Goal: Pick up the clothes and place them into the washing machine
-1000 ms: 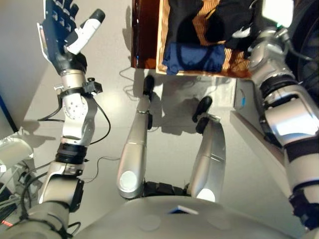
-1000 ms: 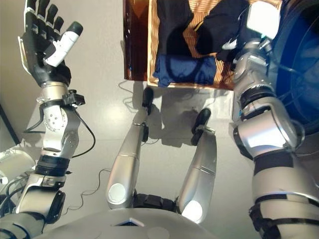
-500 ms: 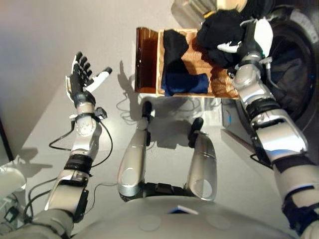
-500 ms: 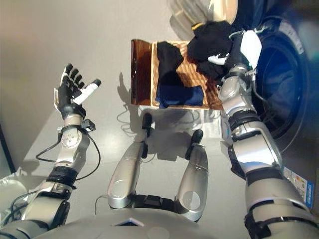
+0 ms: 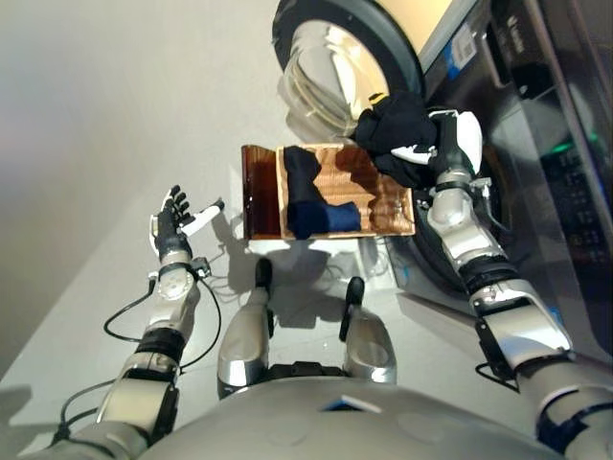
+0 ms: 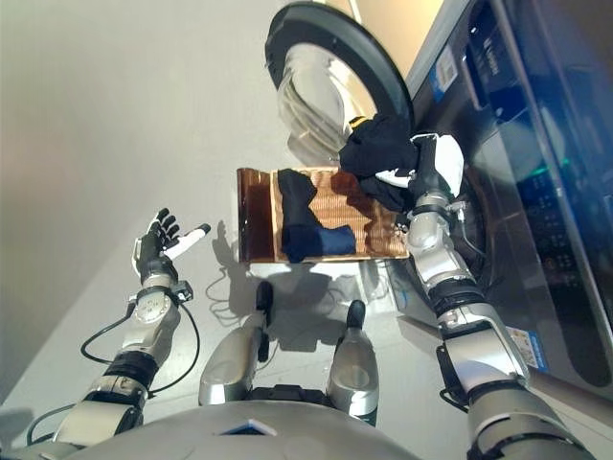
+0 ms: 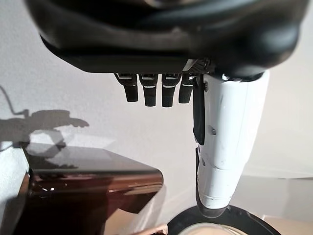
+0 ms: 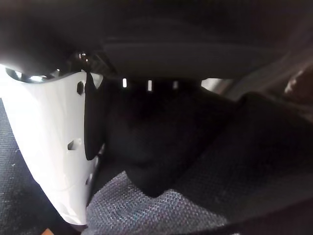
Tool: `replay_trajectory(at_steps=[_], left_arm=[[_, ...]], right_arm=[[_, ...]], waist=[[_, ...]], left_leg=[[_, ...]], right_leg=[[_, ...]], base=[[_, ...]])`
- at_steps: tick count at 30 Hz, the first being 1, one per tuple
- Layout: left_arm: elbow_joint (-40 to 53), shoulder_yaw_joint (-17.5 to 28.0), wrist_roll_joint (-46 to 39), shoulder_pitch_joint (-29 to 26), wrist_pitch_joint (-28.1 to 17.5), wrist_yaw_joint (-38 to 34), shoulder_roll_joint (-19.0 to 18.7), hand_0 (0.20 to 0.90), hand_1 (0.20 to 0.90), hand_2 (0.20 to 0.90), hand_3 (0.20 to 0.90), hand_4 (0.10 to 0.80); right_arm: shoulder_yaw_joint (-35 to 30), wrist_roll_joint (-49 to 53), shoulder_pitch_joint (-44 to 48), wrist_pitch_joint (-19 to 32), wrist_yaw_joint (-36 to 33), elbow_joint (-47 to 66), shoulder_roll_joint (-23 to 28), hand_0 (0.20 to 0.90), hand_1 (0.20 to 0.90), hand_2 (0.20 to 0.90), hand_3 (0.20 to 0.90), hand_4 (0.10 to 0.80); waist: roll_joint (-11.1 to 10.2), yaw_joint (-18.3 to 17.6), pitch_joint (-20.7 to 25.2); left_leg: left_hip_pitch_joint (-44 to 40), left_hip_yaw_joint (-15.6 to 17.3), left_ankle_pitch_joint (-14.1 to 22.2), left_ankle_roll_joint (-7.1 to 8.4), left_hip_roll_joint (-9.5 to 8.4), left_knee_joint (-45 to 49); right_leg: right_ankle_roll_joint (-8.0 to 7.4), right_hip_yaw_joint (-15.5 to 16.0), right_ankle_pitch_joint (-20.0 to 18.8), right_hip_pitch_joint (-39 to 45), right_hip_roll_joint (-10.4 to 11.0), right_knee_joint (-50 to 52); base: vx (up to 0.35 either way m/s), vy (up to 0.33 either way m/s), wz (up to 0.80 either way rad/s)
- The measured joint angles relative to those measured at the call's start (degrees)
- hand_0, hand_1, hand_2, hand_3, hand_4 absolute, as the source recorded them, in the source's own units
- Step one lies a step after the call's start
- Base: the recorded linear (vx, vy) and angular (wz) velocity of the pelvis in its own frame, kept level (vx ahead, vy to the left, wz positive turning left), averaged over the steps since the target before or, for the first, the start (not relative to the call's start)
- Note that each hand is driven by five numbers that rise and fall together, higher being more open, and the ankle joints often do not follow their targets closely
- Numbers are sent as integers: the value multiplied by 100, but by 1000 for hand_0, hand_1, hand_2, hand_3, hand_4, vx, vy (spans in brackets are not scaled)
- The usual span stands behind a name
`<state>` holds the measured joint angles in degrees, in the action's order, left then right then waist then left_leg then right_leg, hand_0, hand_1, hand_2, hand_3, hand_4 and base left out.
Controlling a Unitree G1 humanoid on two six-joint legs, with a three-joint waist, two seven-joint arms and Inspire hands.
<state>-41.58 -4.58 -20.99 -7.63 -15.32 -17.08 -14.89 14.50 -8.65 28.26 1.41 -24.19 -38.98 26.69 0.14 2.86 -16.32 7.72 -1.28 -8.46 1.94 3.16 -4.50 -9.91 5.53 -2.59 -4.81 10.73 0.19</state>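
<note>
Lifted clear of the basket (image 5: pixel 393 213), the bunched black garment (image 5: pixel 395 134), soft, light and floppy, hangs beside the washing machine (image 5: pixel 536 144) door, right hand (image 5: pixel 448 151) clenched round its middle, left hand (image 5: pixel 174 222) spread empty.

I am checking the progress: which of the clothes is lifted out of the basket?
The black garment bunched in the right hand, raised above the basket. The other black piece and the blue one lie inside.
</note>
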Motion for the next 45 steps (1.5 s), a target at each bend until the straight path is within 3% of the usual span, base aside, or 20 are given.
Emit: replay_trajectory(at_steps=[5, 8, 15, 19, 22, 26, 31, 45], left_arm=[[63, 143, -151, 71, -1, 134, 245, 900, 900, 900, 900, 800], [187, 106, -671, 231, 12, 463, 418, 900, 900, 900, 900, 800], [687, -298, -1772, 302, 250, 1082, 578, 900, 900, 900, 900, 800], [1156, -520, -1919, 293, 259, 1202, 514, 900, 900, 900, 900, 800], [1578, -568, -1576, 277, 251, 1217, 428, 900, 900, 900, 900, 800], [1841, -580, -563, 156, 209, 1179, -3, 900, 900, 900, 900, 800], [2184, -671, -388, 103, 142, 1181, -128, 900, 900, 900, 900, 800], [2429, -793, 82, -73, 105, 1216, -163, 900, 900, 900, 900, 800]], right_arm=[[-138, 3, -304, 101, 126, 525, -56, 200, 200, 200, 200, 300], [-145, 17, -501, 160, 295, 769, -112, 200, 200, 200, 200, 300], [-137, 816, -864, 247, 696, 828, -625, 200, 200, 200, 200, 300], [-85, 1466, -1055, 264, 919, 888, -993, 200, 200, 200, 200, 300], [-23, 1964, -1119, 358, 1074, 892, -1110, 200, 200, 200, 200, 300], [-16, 3022, -1173, 592, 1312, 980, -1384, 200, 200, 200, 200, 300], [-20, 3870, -1175, 858, 1411, 1271, -1483, 200, 200, 200, 200, 300], [3, 4393, -1183, 994, 1529, 1350, -1648, 200, 200, 200, 200, 300]], waist=[[-6, -24, 164], [-23, -53, 333], [-106, -95, 584], [-169, -123, 700], [-179, -120, 726], [-178, -130, 758], [-179, -148, 777], [-180, -191, 924]], left_leg=[[-281, 55, 83, 16, -9, -2], [-452, 80, 138, 34, 10, -4], [-693, 137, 192, 30, 24, -35], [-729, 147, 191, 26, 24, -34], [-762, 142, 188, 20, 8, -27], [-919, 170, 232, 38, 19, -38], [-930, 181, 220, 17, 10, -37], [-1064, 193, 247, 34, 49, -38]], right_leg=[[1, -11, -123, 482, -20, -405], [11, -45, -126, 647, -44, -466], [22, -143, -134, 844, -49, -491], [23, -159, -136, 868, -48, -491], [14, -154, -143, 909, -33, -491], [19, -171, -125, 1045, -34, -492], [14, -184, -131, 1050, -20, -491], [14, -181, -128, 1196, -21, -493]], base=[[83, -9, -1], [62, -6, -9], [35, -11, -7], [9, -3, -2], [24, 5, 0], [7, 3, -1], [7, 2, 0], [15, -4, 0]])
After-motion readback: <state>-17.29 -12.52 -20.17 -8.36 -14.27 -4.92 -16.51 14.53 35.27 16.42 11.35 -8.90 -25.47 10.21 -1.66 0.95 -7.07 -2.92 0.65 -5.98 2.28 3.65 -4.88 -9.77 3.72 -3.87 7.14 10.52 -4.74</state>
